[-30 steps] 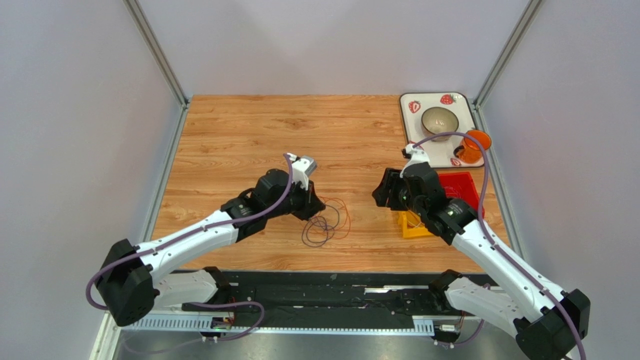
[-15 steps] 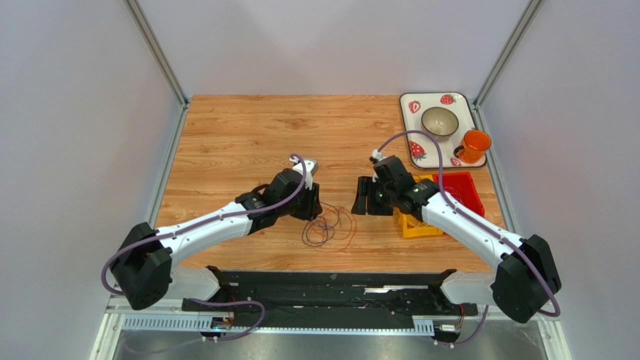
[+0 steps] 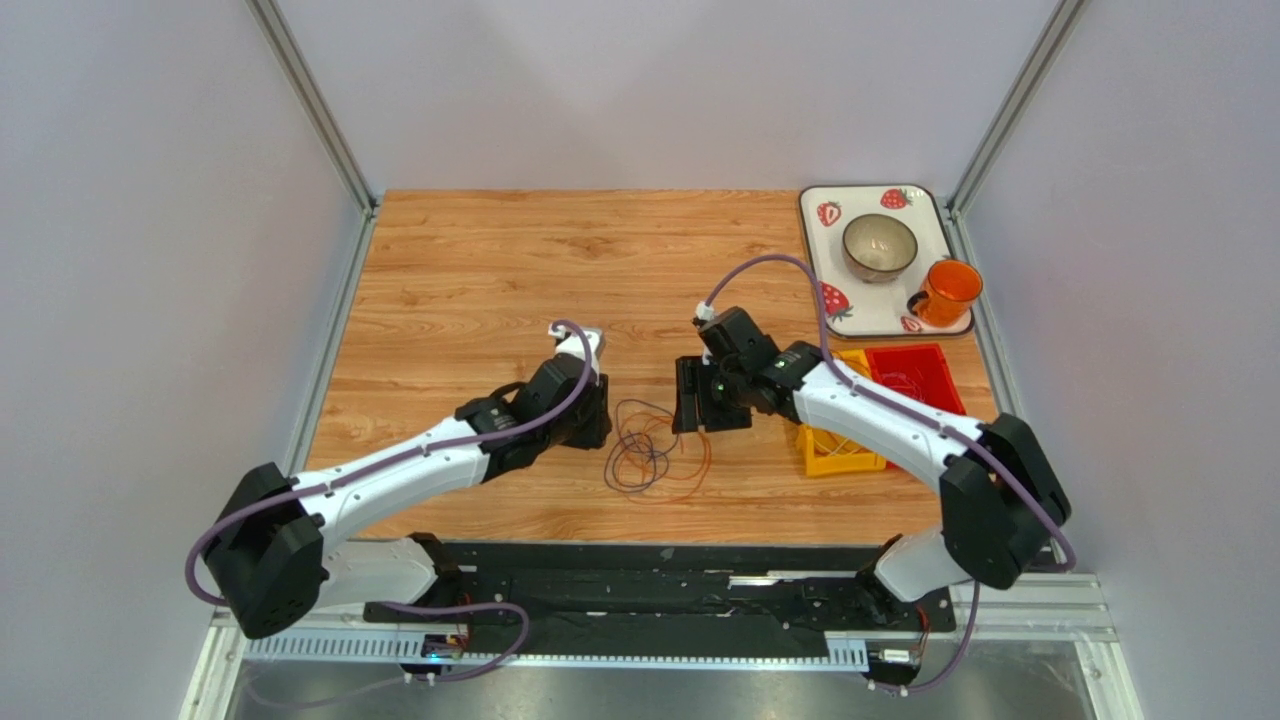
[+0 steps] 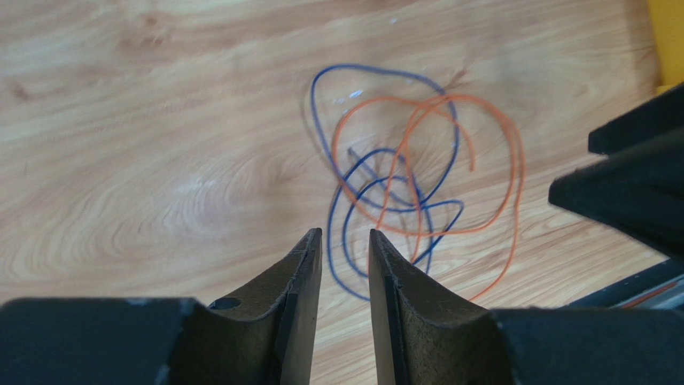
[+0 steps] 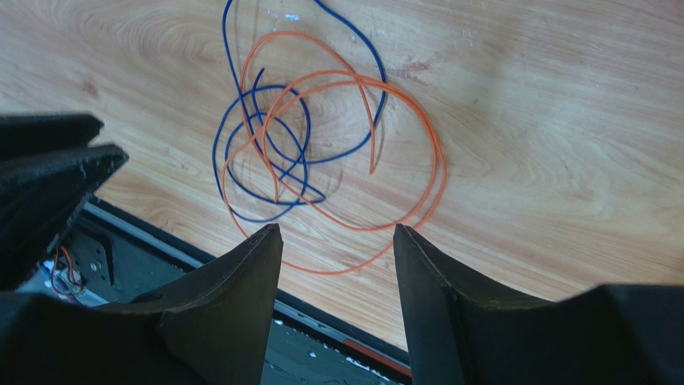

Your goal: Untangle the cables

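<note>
A thin blue cable point(image 4: 377, 69) and a thin orange cable point(image 4: 519, 160) lie looped through each other on the wooden table. In the top view they form a small tangle point(image 3: 655, 450) near the front edge. My left gripper point(image 4: 345, 237) hovers just left of the tangle, its jaws a narrow gap apart with nothing between them. My right gripper point(image 5: 337, 233) hovers just right of it, about half open and empty. The blue loops point(image 5: 215, 152) and the orange loops point(image 5: 440, 164) also show in the right wrist view. No red or whitish cable shows on the table.
A yellow bin point(image 3: 824, 453) and a red bin point(image 3: 932, 375) stand right of the tangle, behind the right arm. A strawberry-patterned tray point(image 3: 824, 210) at the back right holds a bowl point(image 3: 879, 240), with an orange cup point(image 3: 947, 293) on its right edge. The black front rail point(image 3: 646, 563) lies close below the cables.
The right arm has swung left from the bins to the right side of the tangle. The left gripper has shifted slightly left and toward the front.
</note>
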`<state>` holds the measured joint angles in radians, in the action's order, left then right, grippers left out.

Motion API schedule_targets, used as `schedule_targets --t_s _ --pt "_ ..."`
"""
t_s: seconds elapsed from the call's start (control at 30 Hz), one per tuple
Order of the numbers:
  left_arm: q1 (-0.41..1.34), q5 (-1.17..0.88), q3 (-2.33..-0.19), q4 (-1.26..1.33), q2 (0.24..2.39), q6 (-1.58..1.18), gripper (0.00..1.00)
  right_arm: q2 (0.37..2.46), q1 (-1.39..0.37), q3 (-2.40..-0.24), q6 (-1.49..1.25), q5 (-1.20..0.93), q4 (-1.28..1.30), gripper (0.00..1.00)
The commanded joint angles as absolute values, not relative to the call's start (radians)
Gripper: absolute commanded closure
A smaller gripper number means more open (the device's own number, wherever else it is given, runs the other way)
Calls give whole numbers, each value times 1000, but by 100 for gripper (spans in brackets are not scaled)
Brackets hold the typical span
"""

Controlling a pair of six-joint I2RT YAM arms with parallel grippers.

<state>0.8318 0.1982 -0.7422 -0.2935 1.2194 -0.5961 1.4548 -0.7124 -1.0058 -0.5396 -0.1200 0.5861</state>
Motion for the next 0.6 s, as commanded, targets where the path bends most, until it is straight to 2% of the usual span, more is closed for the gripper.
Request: schedule_targets --t_s 0.0,0.27,0.57 --pt "836 268 -626 -261 1149 -689 66 1570 -753 -1112 -652 -91 561 42" --pt "836 310 -433 -66 1080 -747 69 1724 -795 -1249 -784 -20 610 41" --pt "836 310 -377 23 1052 -744 72 1807 -795 -1301 -1046 57 627 37"
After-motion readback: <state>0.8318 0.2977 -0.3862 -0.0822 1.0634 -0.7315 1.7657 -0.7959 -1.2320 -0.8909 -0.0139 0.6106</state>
